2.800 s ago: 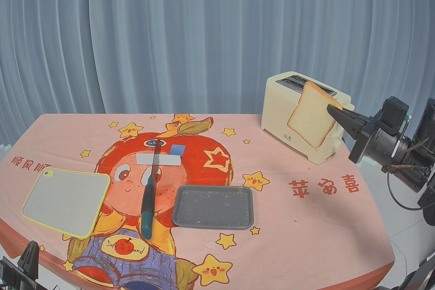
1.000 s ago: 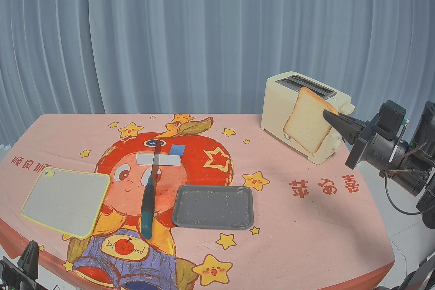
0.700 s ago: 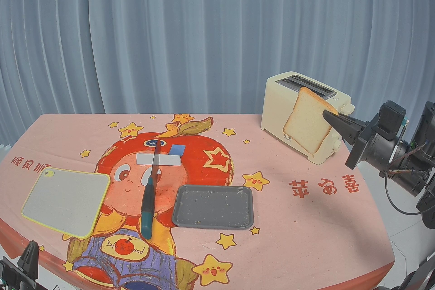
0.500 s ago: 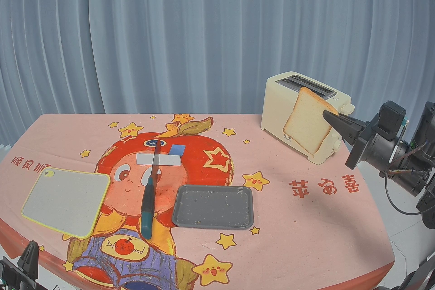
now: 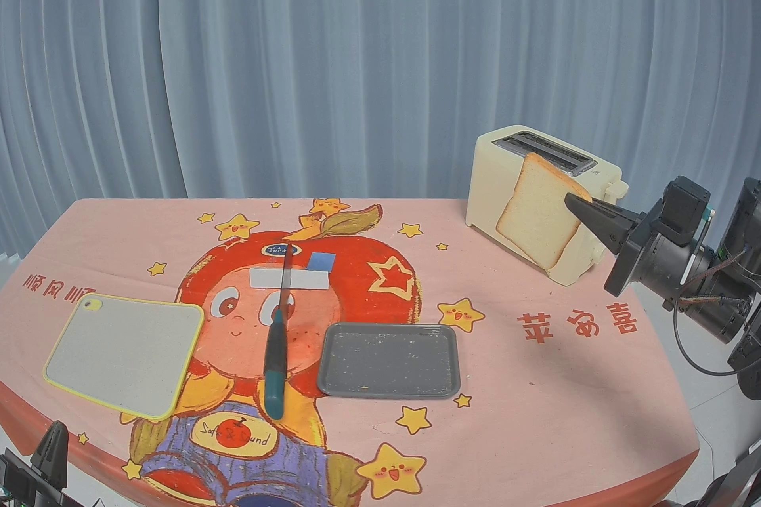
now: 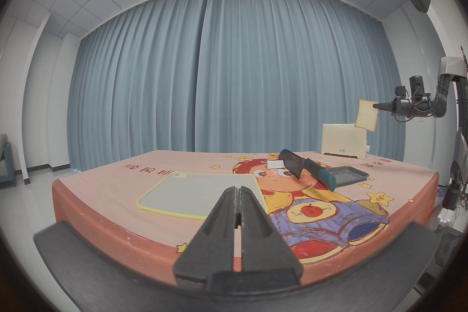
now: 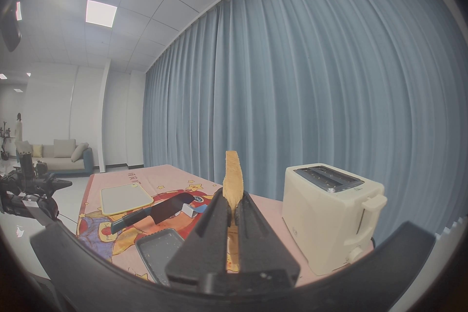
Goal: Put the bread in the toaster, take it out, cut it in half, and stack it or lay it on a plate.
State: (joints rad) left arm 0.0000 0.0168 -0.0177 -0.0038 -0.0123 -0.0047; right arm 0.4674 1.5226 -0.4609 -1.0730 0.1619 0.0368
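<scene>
The bread (image 5: 541,210), a square slice of pale white loaf with a tan crust, hangs in the air on the robot's side of the cream two-slot toaster (image 5: 493,193), near it but apart from it and outside its slots. The slice stands on edge, tilted. The right tool (image 5: 572,202), black and tapered, is closed on the bread's crust edge, its two fingers pinching the slice between them. The toaster stands on the pink cartoon-print worktop (image 5: 555,390), at the far right corner. To the left of the toaster and nearer the robot lies a dark grey rectangular tray (image 5: 388,360). Farther from the toaster, just beside the tray, a teal-handled knife (image 5: 276,358) stands on edge, its dark blade across a white strip (image 5: 305,279) next to a small blue patch (image 5: 321,261). Farthest from the toaster is a pale grey cutting board with a yellow-green rim (image 5: 123,354). The left tool (image 6: 239,192) is low off the worktop's near edge, well apart from the toaster, its fingers pressed together with nothing between them.
</scene>
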